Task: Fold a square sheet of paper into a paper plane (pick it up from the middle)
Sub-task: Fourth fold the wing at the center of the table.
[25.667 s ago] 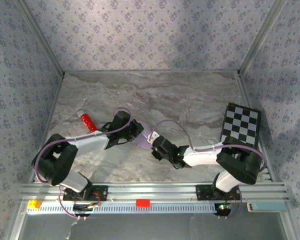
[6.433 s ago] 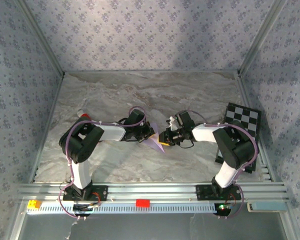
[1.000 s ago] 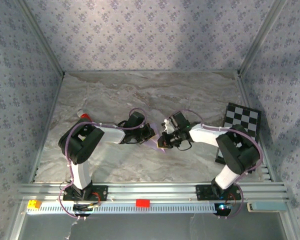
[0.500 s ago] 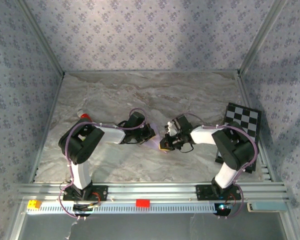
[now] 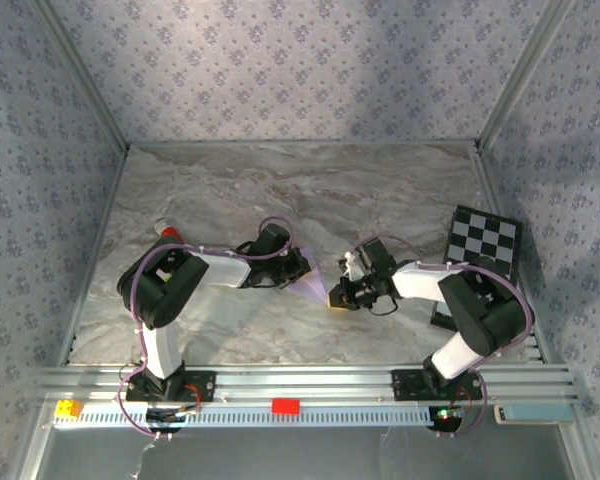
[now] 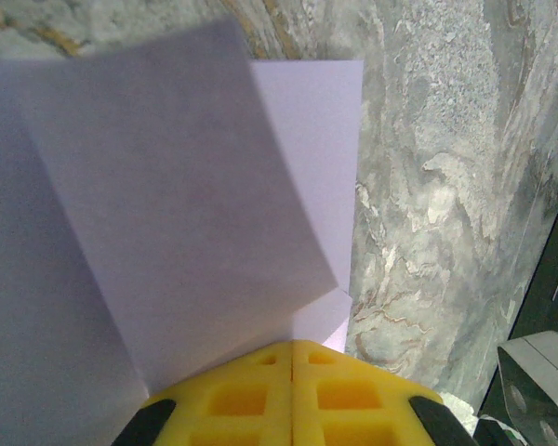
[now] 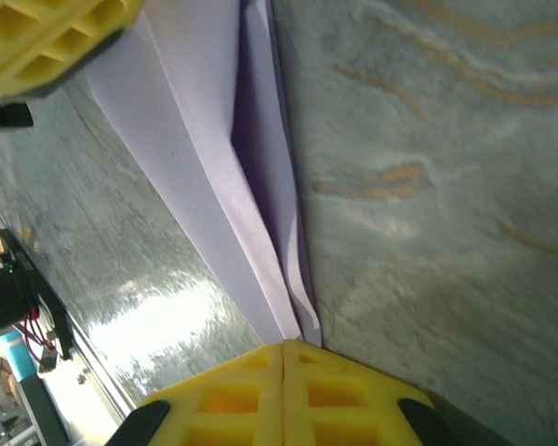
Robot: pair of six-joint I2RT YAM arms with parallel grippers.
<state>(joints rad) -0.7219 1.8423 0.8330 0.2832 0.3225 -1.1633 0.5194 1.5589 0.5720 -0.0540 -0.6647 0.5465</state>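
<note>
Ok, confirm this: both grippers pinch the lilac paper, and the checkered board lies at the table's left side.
Not quite: the top external view shows the checkered board at the table's right side. The left gripper and right gripper do both pinch the lilac paper.

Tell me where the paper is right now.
In the top view the paper is near the middle of the table, pinched between the left gripper and the right gripper, well left of the checkered board.

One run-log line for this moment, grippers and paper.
left gripper: shut on paper | right gripper: shut on paper | paper: partly folded, held at both ends
</note>
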